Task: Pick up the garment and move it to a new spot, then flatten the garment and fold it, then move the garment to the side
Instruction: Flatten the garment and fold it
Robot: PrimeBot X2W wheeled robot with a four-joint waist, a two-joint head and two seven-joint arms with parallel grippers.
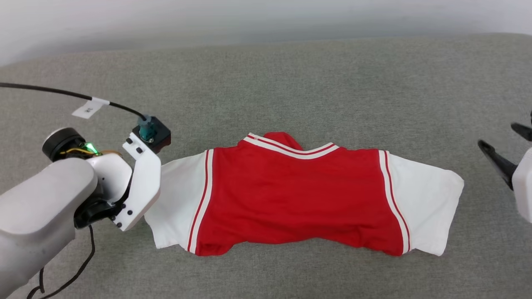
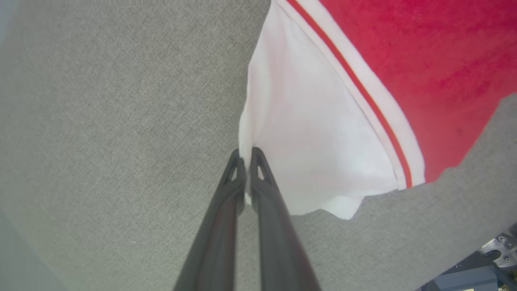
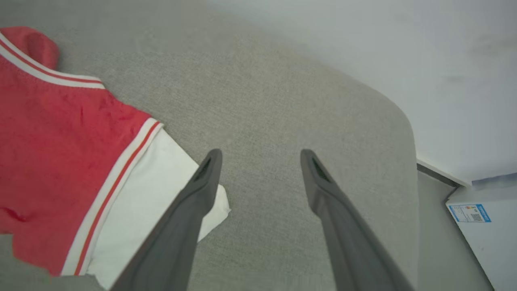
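T-shirt [image 1: 299, 195] lies spread at the centre of the grey cushion [image 1: 291, 83], sleeves at 9 and 3 o'clock. Left gripper [image 2: 244, 155] is pinched on the 9 o'clock sleeve edge. Right gripper [image 3: 260, 159] hangs spread beside the 3 o'clock sleeve. Judged step: spreading. Next, close the right gripper on the 3 o'clock sleeve.

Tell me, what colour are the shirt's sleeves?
White sleeves, red-and-white striped at the seams, on a red garment; clearest in the head view.

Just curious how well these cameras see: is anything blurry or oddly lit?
Head view: soft, even light, the garment sharp, a faint shadow under its near hem. Left wrist view: the left gripper, close to the lens, is blurred. Right wrist view: the right gripper is blurred too, the cloth slightly soft.
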